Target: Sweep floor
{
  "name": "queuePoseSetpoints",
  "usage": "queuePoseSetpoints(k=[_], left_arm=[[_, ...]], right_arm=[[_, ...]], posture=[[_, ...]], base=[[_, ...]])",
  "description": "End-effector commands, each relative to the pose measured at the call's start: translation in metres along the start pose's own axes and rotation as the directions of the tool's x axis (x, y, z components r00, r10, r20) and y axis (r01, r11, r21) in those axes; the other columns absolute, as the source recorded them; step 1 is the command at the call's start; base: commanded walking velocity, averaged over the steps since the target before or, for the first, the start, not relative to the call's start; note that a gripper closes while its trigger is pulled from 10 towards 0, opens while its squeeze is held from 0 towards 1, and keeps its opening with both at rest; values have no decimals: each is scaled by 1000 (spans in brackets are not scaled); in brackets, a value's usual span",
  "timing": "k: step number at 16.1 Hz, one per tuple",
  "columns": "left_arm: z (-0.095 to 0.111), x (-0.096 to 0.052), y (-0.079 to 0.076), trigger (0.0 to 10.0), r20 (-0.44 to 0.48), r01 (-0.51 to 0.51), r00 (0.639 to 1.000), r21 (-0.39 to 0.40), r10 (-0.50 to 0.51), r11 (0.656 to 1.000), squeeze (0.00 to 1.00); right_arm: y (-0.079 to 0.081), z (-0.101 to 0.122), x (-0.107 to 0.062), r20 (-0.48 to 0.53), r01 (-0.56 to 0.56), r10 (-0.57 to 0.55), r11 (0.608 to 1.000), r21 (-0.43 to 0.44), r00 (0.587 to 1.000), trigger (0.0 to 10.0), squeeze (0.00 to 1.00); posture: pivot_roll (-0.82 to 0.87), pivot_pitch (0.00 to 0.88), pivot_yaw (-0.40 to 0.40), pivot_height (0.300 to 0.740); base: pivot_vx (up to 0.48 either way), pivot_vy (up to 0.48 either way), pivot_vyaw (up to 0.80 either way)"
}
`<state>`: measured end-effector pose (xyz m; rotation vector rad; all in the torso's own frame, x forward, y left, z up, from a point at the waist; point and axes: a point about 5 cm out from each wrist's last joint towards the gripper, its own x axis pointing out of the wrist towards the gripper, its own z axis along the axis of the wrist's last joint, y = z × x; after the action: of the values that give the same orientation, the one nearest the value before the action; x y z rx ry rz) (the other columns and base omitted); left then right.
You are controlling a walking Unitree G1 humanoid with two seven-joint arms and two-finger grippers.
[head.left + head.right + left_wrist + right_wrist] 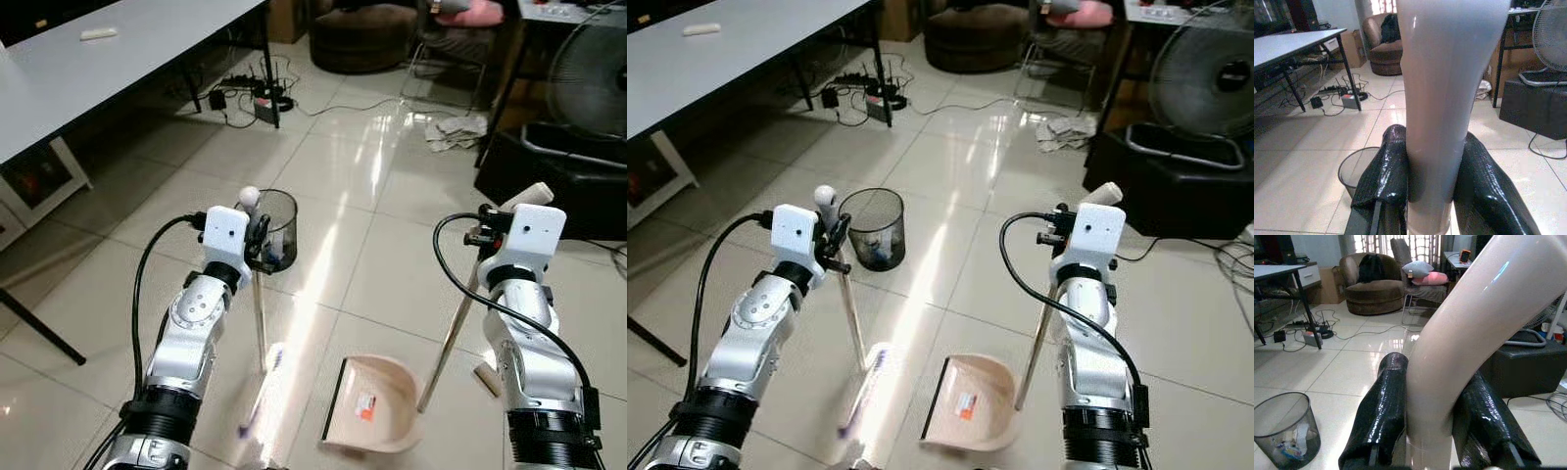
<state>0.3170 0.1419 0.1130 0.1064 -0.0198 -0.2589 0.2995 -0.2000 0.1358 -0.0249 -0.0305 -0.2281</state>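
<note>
The left gripper [257,235] squeezes the broom [260,311] handle, w/ the stick going straight down and the brush head on the floor just left of the dustpan [377,403]. The right gripper [487,233] squeezes the dustpan's pole, so the brush must push right, twd the pan's open side. The right wrist view shows paper scraps in the trash bin [1284,431], harder to see from the head.

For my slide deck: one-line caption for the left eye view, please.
Left gripper holds a white-handled broom, right gripper a beige plastic dustpan, before a black mesh wastebasket.

Bright daylight from far windows, a long glare streak on the glossy floor tiles [382,147], close handles blurred.
</note>
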Motion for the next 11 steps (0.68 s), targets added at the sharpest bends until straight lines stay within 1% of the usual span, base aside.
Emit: queuePoseSetpoints(k=[1, 3, 4, 6, 8, 11], left_arm=[[13, 6, 2, 10000, 44, 1, 999, 24, -2, 1000, 0], [14, 5, 4, 10000, 46, 0, 999, 30, -2, 1000, 0], [14, 5, 5, 10000, 45, 0, 999, 36, -2, 999, 0], [14, 5, 6, 10000, 45, 0, 999, 37, -2, 999, 0], [14, 4, 5, 10000, 44, 2, 999, 37, -4, 999, 0], [14, 5, 3, 10000, 45, 8, 999, 39, -9, 999, 0]], right_arm=[[3, 15, 5, 65, -10, 10, 1000, -2, 998, 10000, 0], [3, 15, 6, 71, -4, 4, 1000, -4, 997, 10000, 0], [2, 16, 6, 75, 1, -2, 1000, 11, 997, 10000, 0], [1, 16, 7, 69, 9, -9, 1000, -5, 998, 10000, 0], [1, 20, 7, 85, 7, -7, 1000, 9, 996, 10000, 0], [-1, 21, 9, 83, 5, -5, 1000, -3, 996, 10000, 0]], posture=[[5, 18, 53, 740], [8, 19, 53, 740], [10, 16, 53, 740], [11, 19, 55, 740], [3, 18, 54, 740], [1, 32, 50, 740]], base=[[0, 0, 0], [0, -277, 0], [0, -289, 0], [0, -289, 0], [0, -291, 0], [0, -292, 0]])
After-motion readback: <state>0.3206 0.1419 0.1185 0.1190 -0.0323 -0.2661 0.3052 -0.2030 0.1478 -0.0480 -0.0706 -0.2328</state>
